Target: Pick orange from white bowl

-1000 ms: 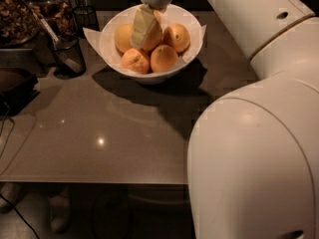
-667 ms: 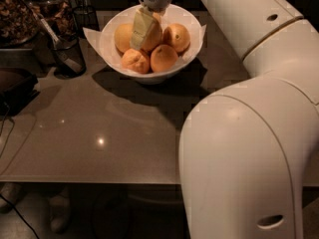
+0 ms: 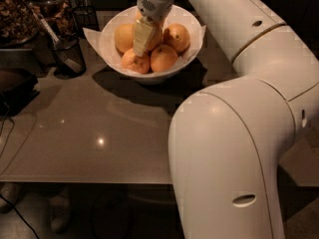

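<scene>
Progress: partway. Pincer down inside white bowl on desk, just beside orange. Whether it is apart or clamped, cannot tell. Orange not yet lifted; lift-out left.

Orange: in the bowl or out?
In: the orange sits among other fruit inside the white bowl; pincer reaches in beside it.

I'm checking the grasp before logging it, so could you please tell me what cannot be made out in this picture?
Camera view:
- The gripper, down in the white bowl, covers part of the orange; whether they touch is unclear.
- The arm hides the right side of the table.
- The containers top left are dark and cut off by the edge.
</scene>
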Motion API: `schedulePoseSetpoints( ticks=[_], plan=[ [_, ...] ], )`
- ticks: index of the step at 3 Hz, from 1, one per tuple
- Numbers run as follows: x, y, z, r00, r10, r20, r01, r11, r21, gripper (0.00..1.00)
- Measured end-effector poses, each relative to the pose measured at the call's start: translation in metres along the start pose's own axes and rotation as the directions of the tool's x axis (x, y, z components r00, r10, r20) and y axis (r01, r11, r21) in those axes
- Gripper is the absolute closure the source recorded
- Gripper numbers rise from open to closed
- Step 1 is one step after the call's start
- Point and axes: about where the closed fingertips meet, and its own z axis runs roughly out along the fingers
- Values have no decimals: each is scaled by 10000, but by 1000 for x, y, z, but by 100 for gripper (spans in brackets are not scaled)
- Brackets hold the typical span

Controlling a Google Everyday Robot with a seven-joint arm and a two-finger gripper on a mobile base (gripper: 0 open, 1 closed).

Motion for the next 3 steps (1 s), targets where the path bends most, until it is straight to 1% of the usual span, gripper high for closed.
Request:
schedulePoseSetpoints(
  ticks=[1,2,3],
  plan=[
    [1,-1,1,10000,75,-26,-75,9999,-78,56],
    [6,-4,-4,9990,199,389,-194,9997,-117,79],
    [2,-3,-16,9965,130,822,-140,9998,116,100]
  ],
)
